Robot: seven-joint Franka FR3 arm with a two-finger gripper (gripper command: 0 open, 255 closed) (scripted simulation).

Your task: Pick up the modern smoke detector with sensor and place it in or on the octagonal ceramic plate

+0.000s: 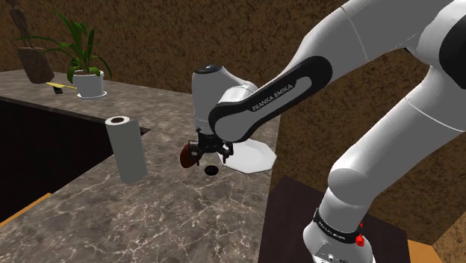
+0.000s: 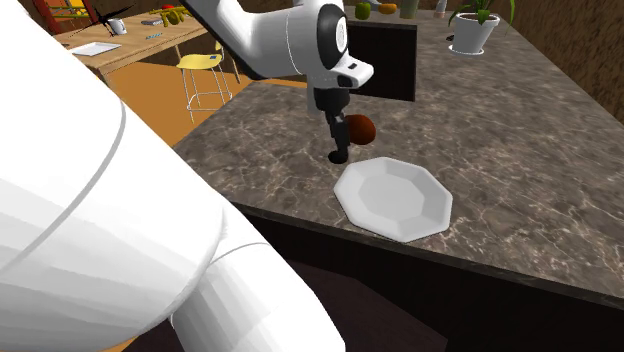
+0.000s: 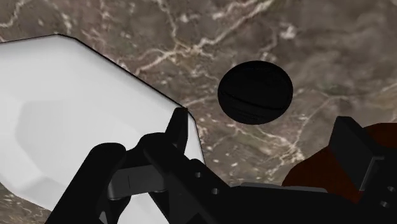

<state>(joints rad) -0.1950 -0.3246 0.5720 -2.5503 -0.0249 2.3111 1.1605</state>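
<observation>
The white arm (image 1: pixel 388 134) sweeps from the lower right of the shoulder view up and over to the middle of the frame. Below it a brown marbled counter (image 1: pixel 149 217) fills the lower left and centre of the frame.

A white eight-sided plate (image 1: pixel 254 158) lies flat on the counter near its edge, just right of centre. A grey paper roll (image 1: pixel 127 149) stands upright left of centre, well apart from the plate. A green plant in a white pot (image 1: pixel 89 75) sits in the upper left.

The black gripper (image 1: pixel 211 155) points down at the counter in the middle of the frame. Its jaws are open: in the wrist view the two fingers (image 3: pixel 180 124) stand wide apart with nothing between them.

A brown rounded thing (image 1: pixel 186 155) sits just left of the gripper.

The smoke detector (image 1: pixel 211 169) is a small black disc lying flat on the counter right under the gripper, between the brown thing and the plate. It is close to the plate's rim but apart from it, and the fingers do not touch it.
</observation>
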